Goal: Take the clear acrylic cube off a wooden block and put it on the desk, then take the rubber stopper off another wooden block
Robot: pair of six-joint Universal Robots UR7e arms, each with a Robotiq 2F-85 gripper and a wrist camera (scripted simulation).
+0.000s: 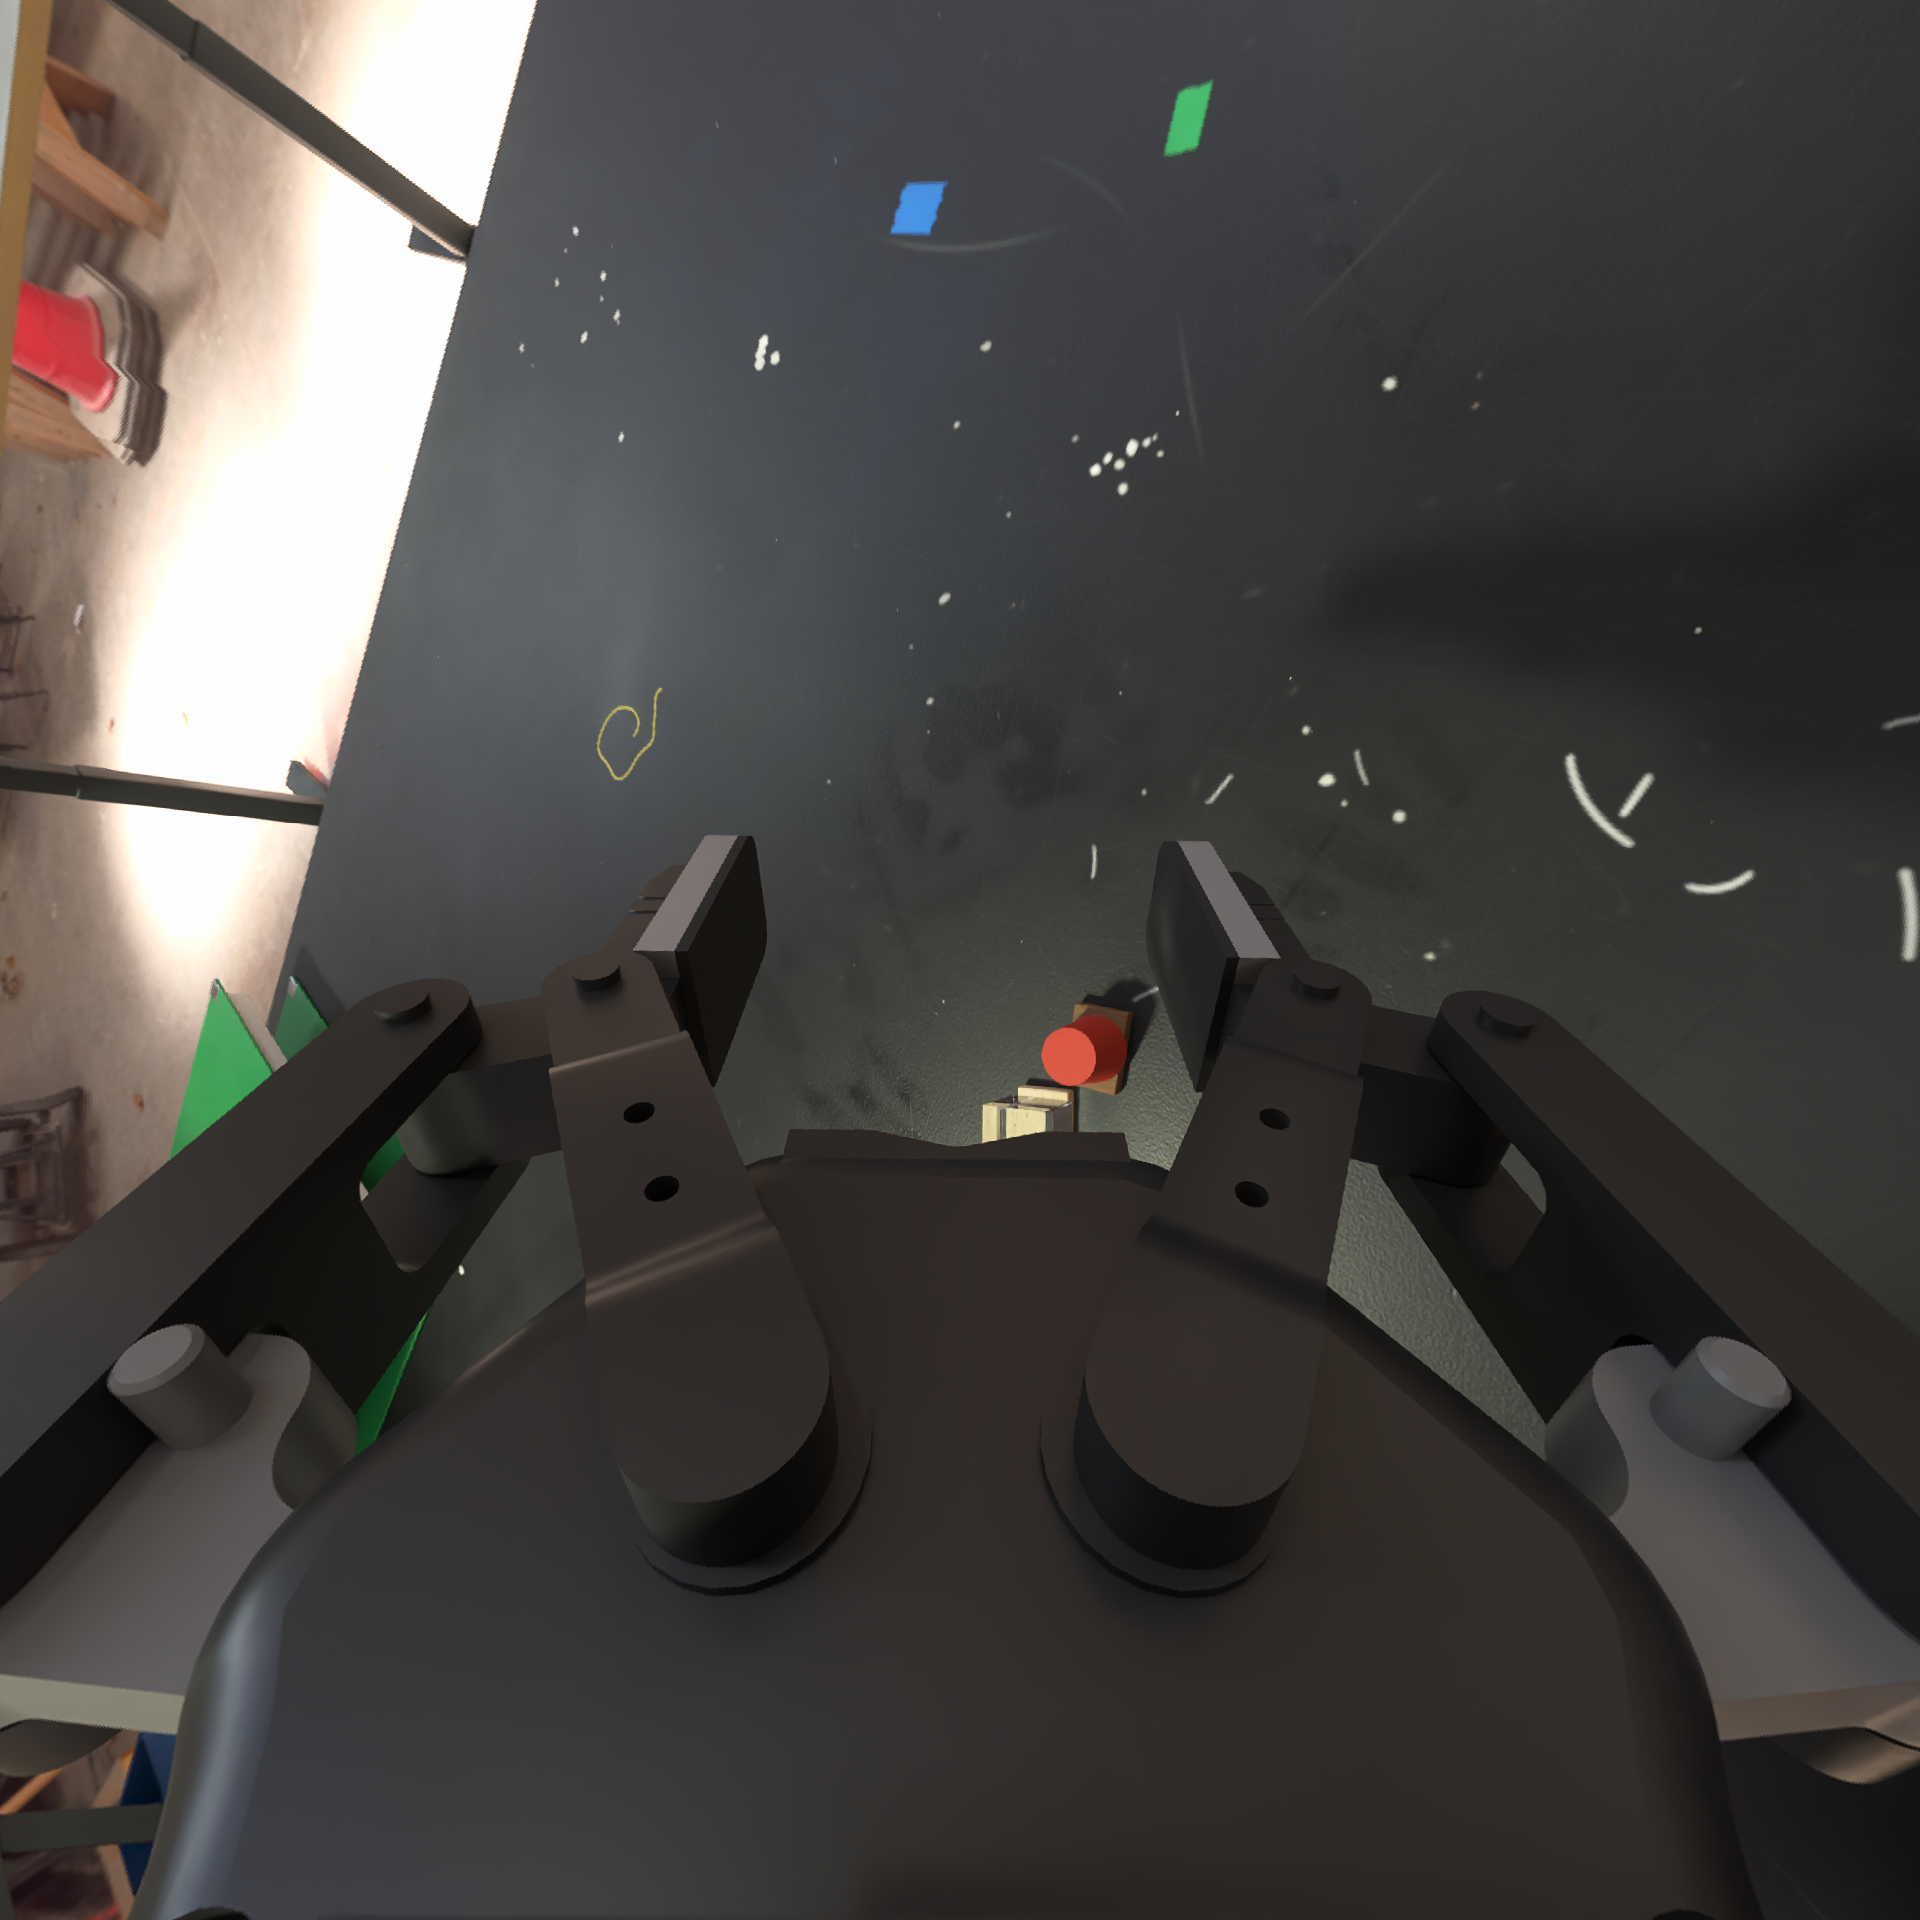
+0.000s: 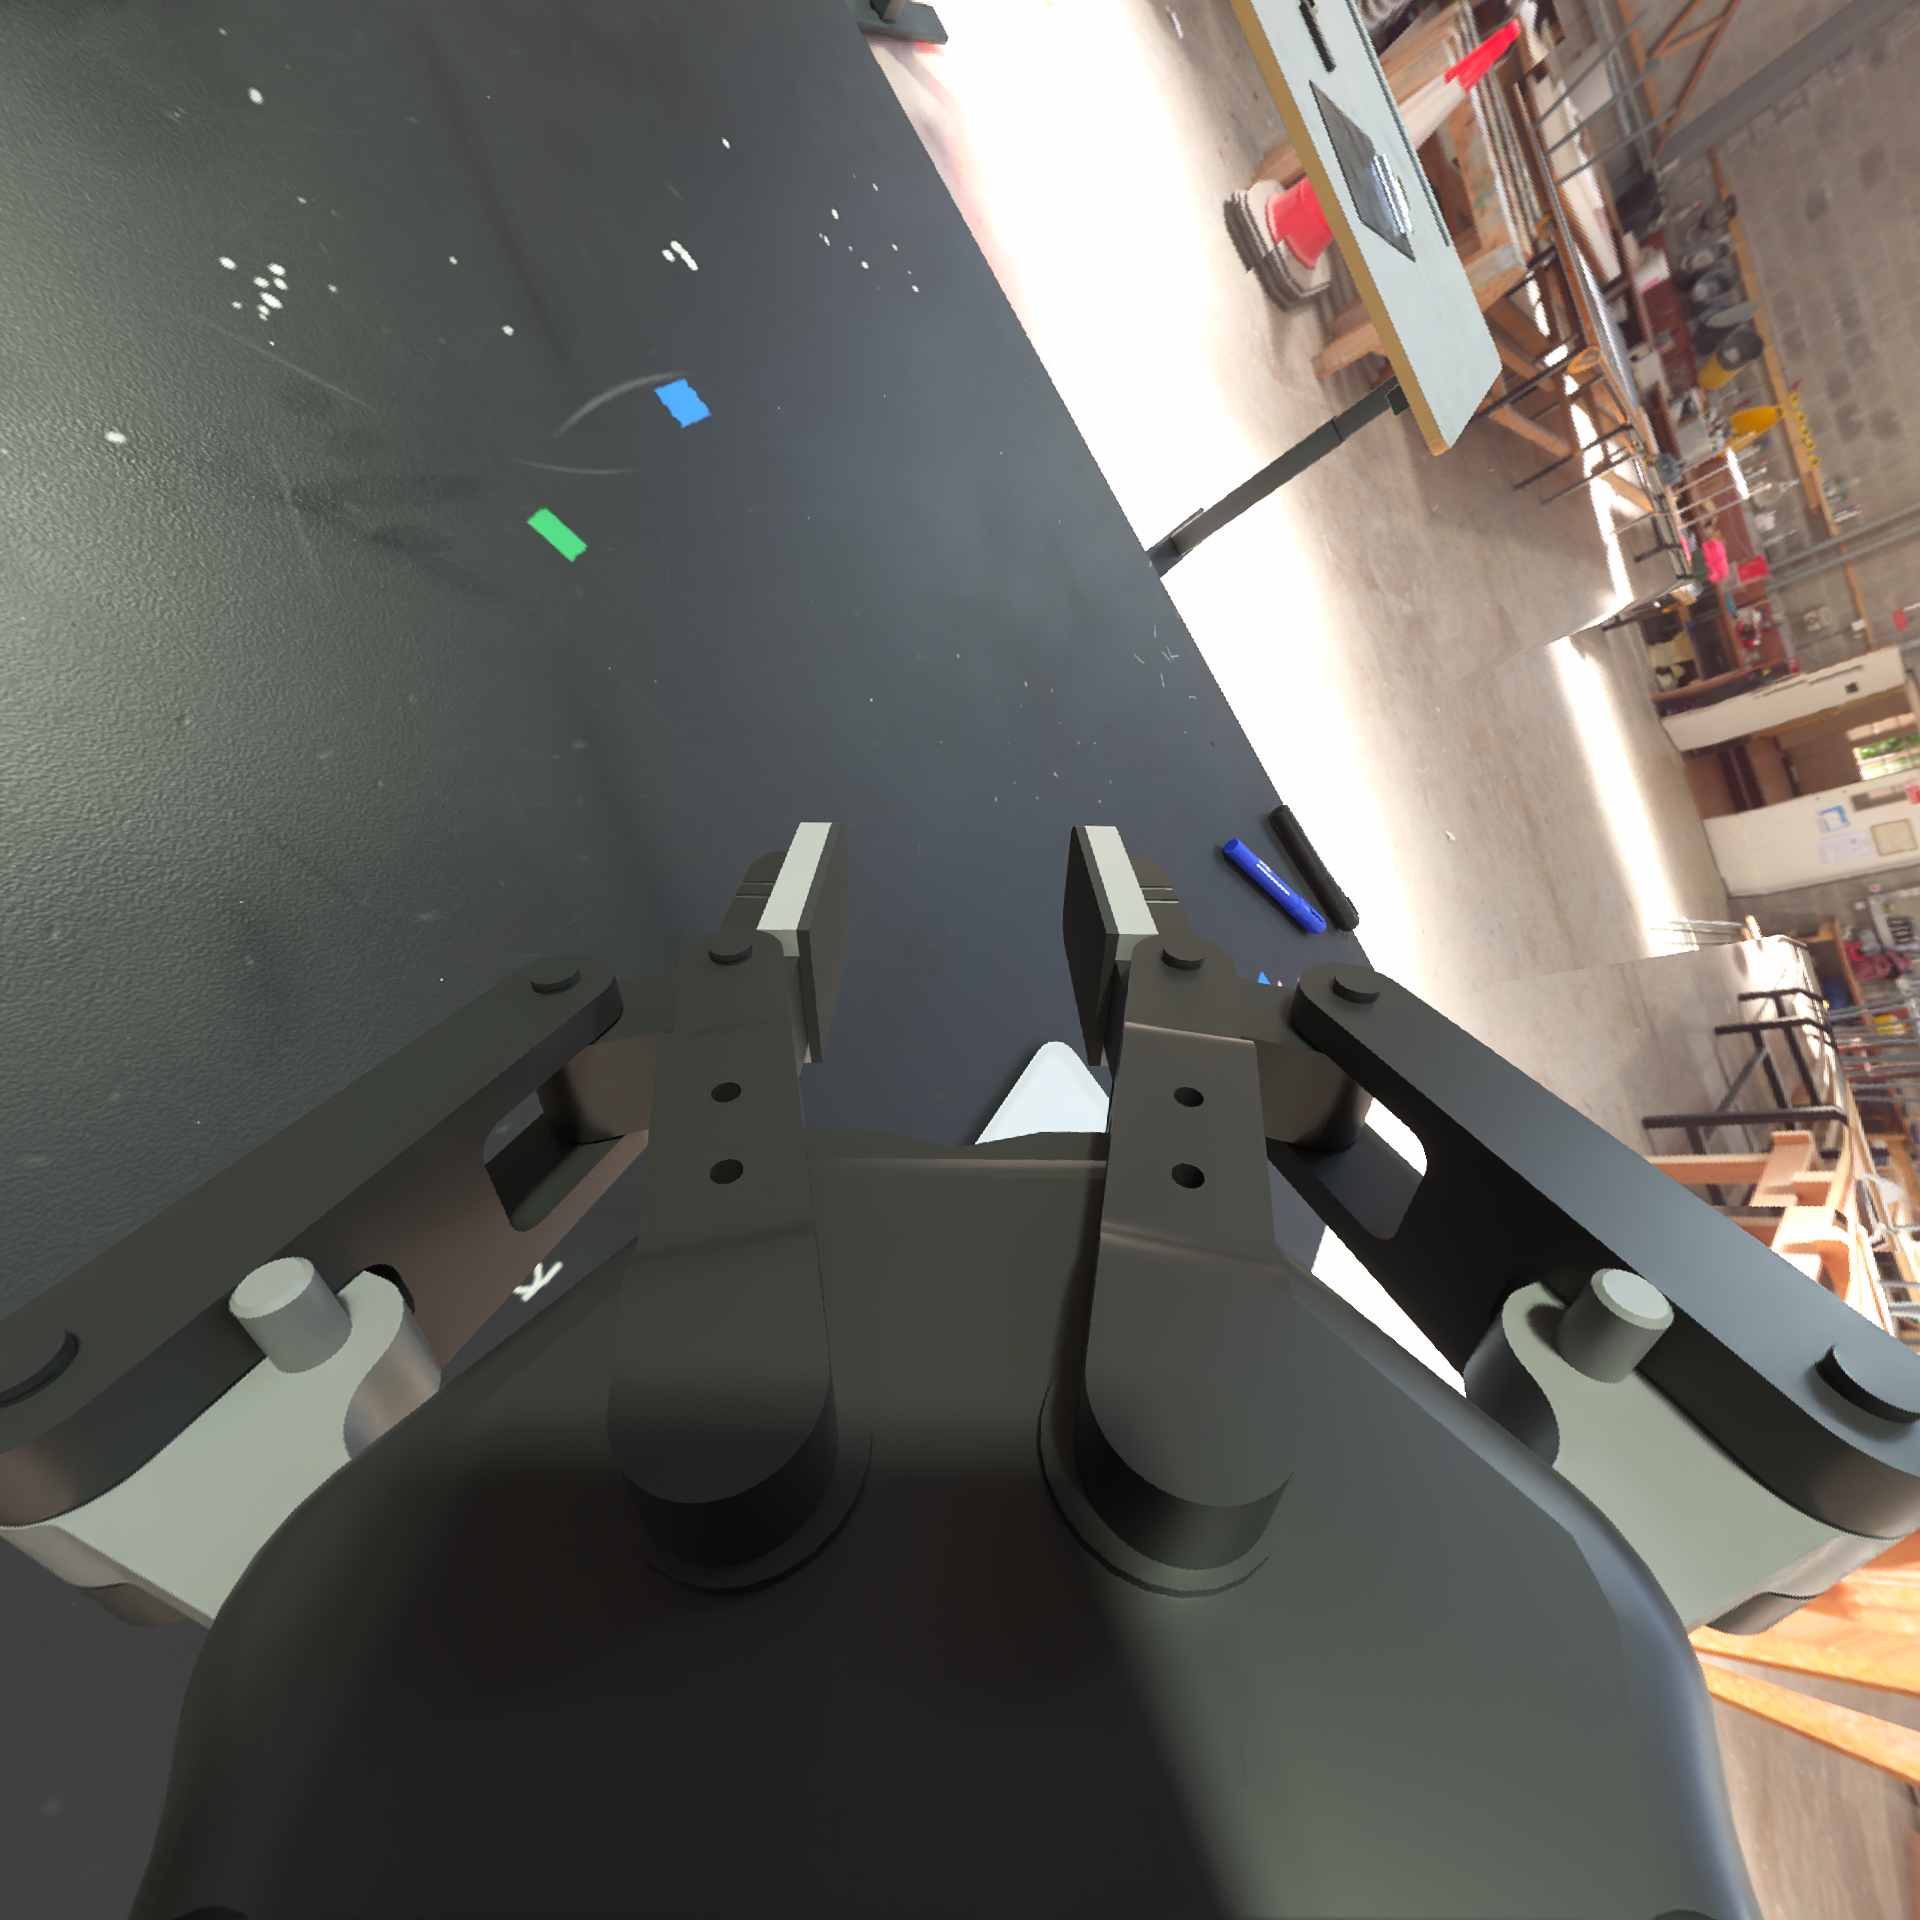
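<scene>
In the left wrist view, a red rubber stopper (image 1: pixel 1081 1049) sits on a brown wooden block (image 1: pixel 1108 1023) on the dark desk (image 1: pixel 935 582). Next to it, nearer the gripper body, is a pale wooden block (image 1: pixel 1029 1117) with a faint clear cube on it, partly hidden by the gripper body. My left gripper (image 1: pixel 956 935) is open and empty, high above the desk, with the stopper low and right between its fingers. My right gripper (image 2: pixel 951 935) is open and empty above the desk (image 2: pixel 312 727) near its edge. The blocks do not show in the right wrist view.
Blue tape (image 1: pixel 918 208) and green tape (image 1: pixel 1188 117) patches lie far out on the desk. In the right wrist view a blue marker (image 2: pixel 1273 885) and a black stick (image 2: pixel 1311 868) lie by the desk edge. A white object (image 2: pixel 1049 1096) shows below the right gripper.
</scene>
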